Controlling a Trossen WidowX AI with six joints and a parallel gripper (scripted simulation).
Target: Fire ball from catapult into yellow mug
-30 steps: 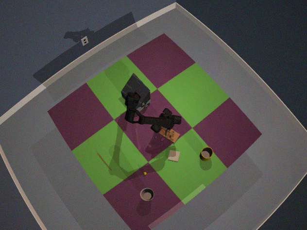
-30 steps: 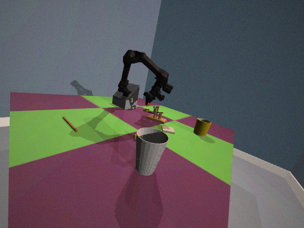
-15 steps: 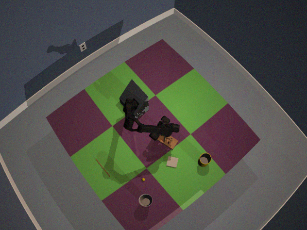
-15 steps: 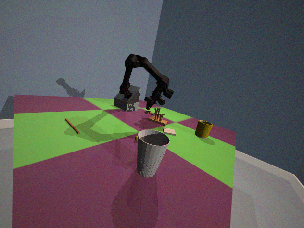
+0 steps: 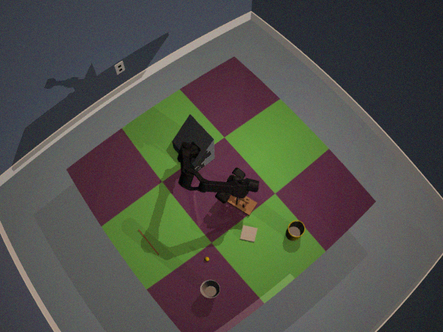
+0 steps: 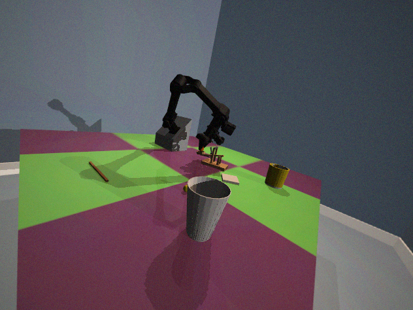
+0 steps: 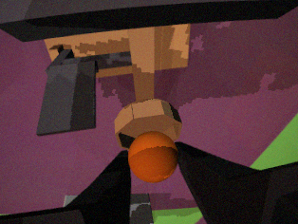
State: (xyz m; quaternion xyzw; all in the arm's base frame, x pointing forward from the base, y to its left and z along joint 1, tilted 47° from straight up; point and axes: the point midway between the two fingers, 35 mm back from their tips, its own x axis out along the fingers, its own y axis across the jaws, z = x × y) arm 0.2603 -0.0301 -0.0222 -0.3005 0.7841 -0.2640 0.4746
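Observation:
The orange ball point(image 7: 153, 158) point(image 6: 202, 149) is between the fingertips of my gripper point(image 7: 151, 152) point(image 6: 201, 148), which is shut on it. In the wrist view the ball overlaps the near rim of the catapult's cup point(image 7: 148, 115); whether it touches the cup is unclear. The wooden catapult point(image 5: 247, 206) point(image 6: 215, 164) stands on the checkered table, its cup end under my gripper. In the top view the arm hides the cup and the fingers. The yellow mug point(image 5: 295, 230) point(image 6: 276, 175) stands upright, beyond the catapult's far end and off to the right.
A grey-white cup point(image 5: 209, 288) point(image 6: 204, 210) stands near the front corner, with a small yellow ball point(image 5: 207, 258) point(image 6: 185, 188) beside it. A pale square tile point(image 5: 248, 233) point(image 6: 230, 178) lies near the catapult. A thin brown stick point(image 5: 148, 241) point(image 6: 98, 171) lies at the left.

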